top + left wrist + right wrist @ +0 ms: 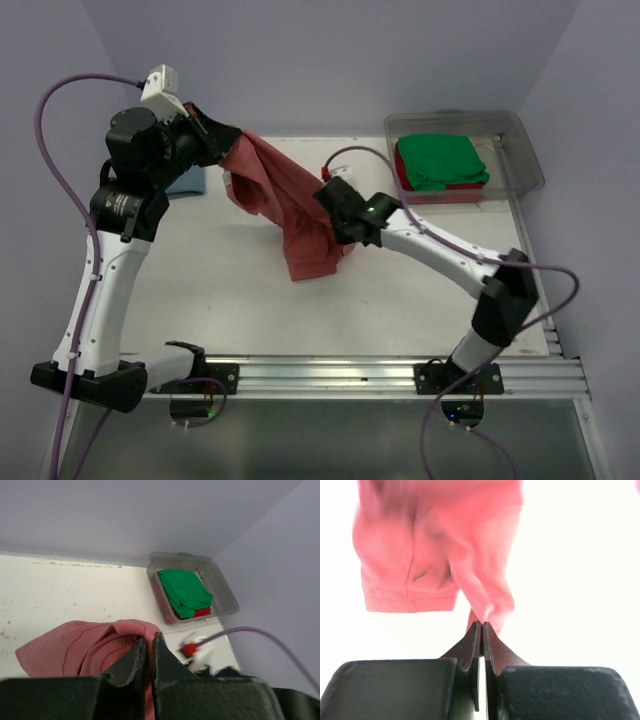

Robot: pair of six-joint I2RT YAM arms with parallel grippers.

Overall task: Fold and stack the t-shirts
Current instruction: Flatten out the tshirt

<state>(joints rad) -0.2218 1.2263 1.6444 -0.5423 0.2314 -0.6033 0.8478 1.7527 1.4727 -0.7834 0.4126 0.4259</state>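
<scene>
The two arms rise from their bases at the near edge of the tabletop. The right arm reaches from the near right toward the middle. The right end effector has its jaws pressed together on a pinch of the salmon-red t-shirt, gripping a fold on the shirt's right side. In the right wrist view a hemmed edge of the cloth hangs to the left of that pinch. The shirt's lower part drapes down toward the near side; whether it touches the tabletop cannot be told.

Farther back and to the left, the left end effector is held high above the tabletop. Its jaws are closed on a bunched part of the same shirt at its far left end. The cloth hangs between the two grips, sloping down from far left to the middle.

Just behind the left arm, a teal-blue t-shirt lies on the tabletop, mostly hidden by the arm.

In the far right corner sits a clear plastic bin. Inside it a folded green t-shirt rests on a red t-shirt, of which only an edge shows.
</scene>
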